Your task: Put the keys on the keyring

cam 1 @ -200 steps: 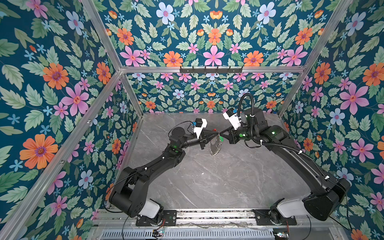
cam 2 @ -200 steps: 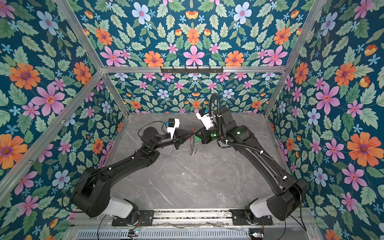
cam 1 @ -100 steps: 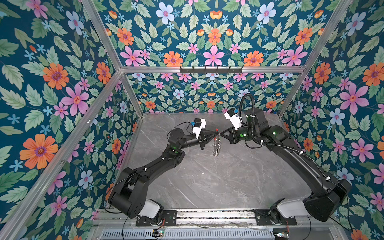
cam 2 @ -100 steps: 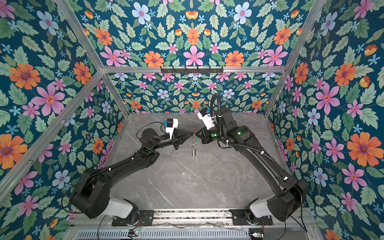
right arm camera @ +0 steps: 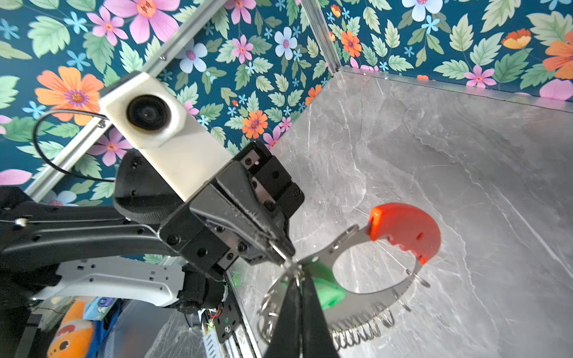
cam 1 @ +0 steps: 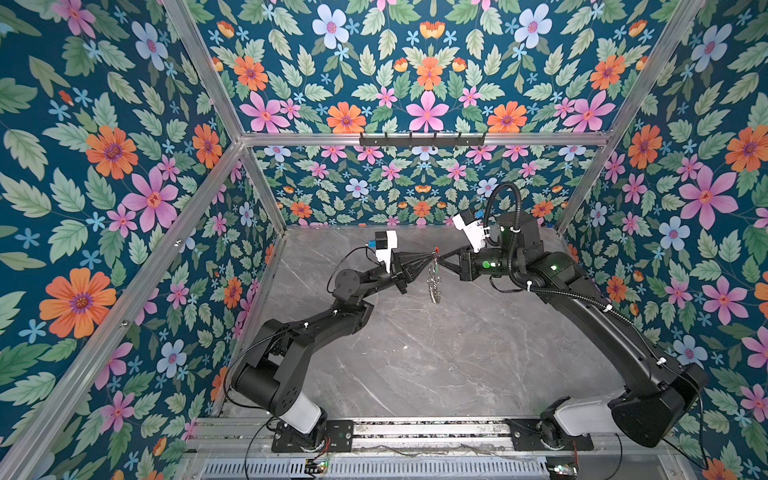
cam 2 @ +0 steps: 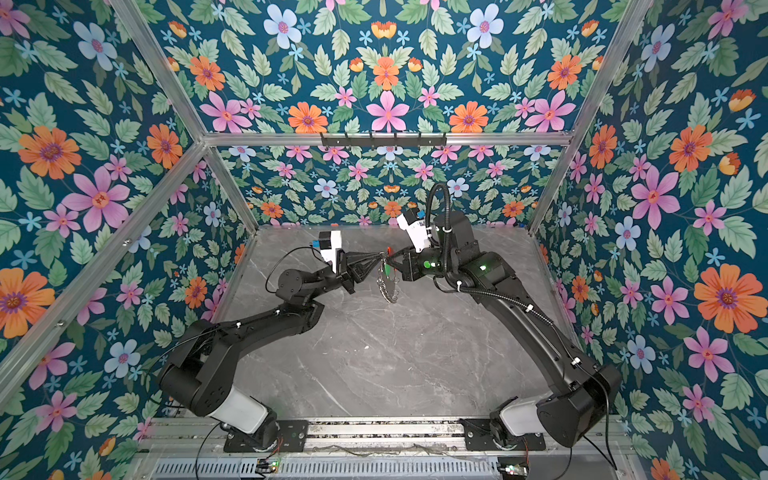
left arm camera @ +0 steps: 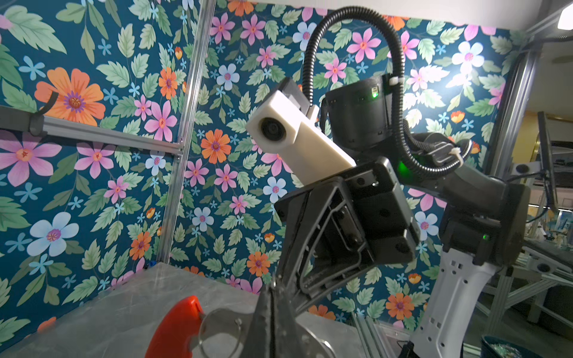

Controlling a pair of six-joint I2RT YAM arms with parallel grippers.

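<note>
The keyring [cam 1: 434, 286] [cam 2: 388, 289] hangs in the air over the back middle of the table, nearly edge-on in the top left view but showing more of its face in the top right view. It is a metal hoop [right arm camera: 366, 302] with a red arc [right arm camera: 406, 229] [left arm camera: 176, 328] and several small silver rings [right arm camera: 359, 333]. My left gripper [cam 1: 429, 258] [left arm camera: 272, 297] is shut on the hoop's metal band. My right gripper [cam 1: 441, 260] [right arm camera: 299, 279] meets it tip to tip and is shut at the small loop of the keys, a green tag [right arm camera: 327, 293] [cam 2: 387, 271] partly hidden behind the right fingers.
The grey marble table [cam 1: 436, 365] lies below, enclosed by floral walls with aluminium posts. A black hook rail [cam 1: 422, 139] is fixed high on the back wall. Both arm bases stand at the front rail [cam 1: 415, 430].
Both gripper tips have drifted a little up and toward the back wall, still together. The hanging keyring has turned from showing its broad face to nearly edge-on in the top left view.
</note>
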